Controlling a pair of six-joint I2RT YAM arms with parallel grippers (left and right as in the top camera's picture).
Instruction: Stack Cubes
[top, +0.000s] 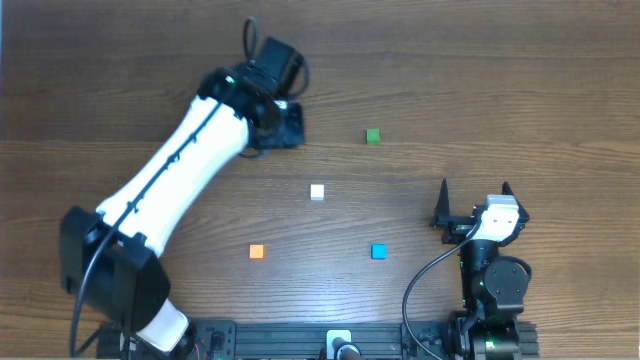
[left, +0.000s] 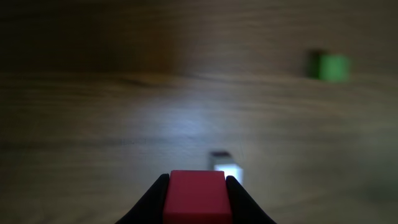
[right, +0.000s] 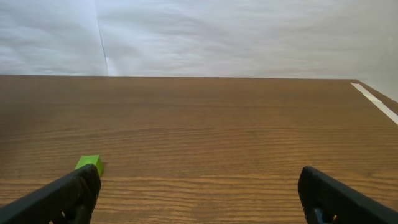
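A red cube (left: 197, 196) sits clamped between the fingers of my left gripper (left: 197, 200), which is up at the far left of the table (top: 283, 122). Beyond it the left wrist view shows the white cube (left: 225, 165) and the green cube (left: 330, 66). On the table lie a green cube (top: 373, 136) at the far right-centre, a white cube (top: 317, 192) in the middle, an orange cube (top: 257, 251) and a blue cube (top: 378, 251) nearer the front. My right gripper (top: 472, 203) stands open at the right, with nothing between its fingers (right: 59, 196); the green cube (right: 90, 164) lies ahead of it.
The wooden table (top: 560, 100) has open surface on the right and far sides. A pale strip (right: 376, 102) marks the table near its right edge, and a white wall rises behind.
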